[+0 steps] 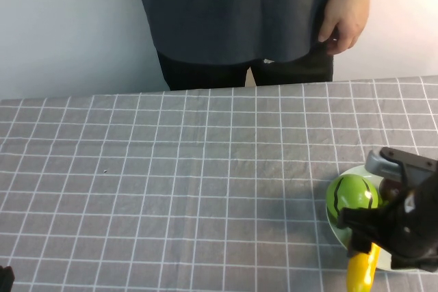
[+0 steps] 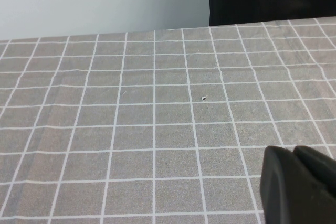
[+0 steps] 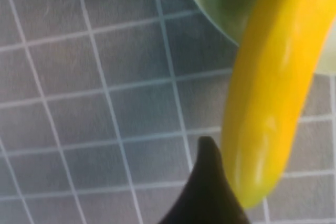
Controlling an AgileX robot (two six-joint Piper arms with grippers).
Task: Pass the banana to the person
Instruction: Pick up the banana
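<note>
Right gripper: I see my right gripper (image 1: 366, 237) low at the near right of the table, over the plate (image 1: 340, 227), right at the banana (image 1: 363, 270). One dark finger (image 3: 207, 182) lies against the banana's side in the right wrist view; the other finger is out of sight, so I cannot tell whether the pincer is clamped yet.
Banana: its end sticks out past the plate's near rim over the checked cloth (image 1: 205, 169). I cannot tell whether it has been raised off the plate.
Green fruit: the round striped fruit (image 1: 352, 193) sits on the plate just beside the banana, on the far side of my gripper.
Left gripper: my left gripper (image 2: 296, 184) is parked at the near left, over bare cloth, well apart from the work. Its fingers look pressed together, holding nothing.
Person: the person (image 1: 239, 11) stands at the far edge of the table, one hand (image 1: 345, 22) hanging by the hip, not held out.
Progress: early, in my judgement. The approach is made; whether the grasp is too, I cannot tell.
Left to do: secure the hold and lift, as far as either is still undone, carry across the table, and release into the person's hand.
</note>
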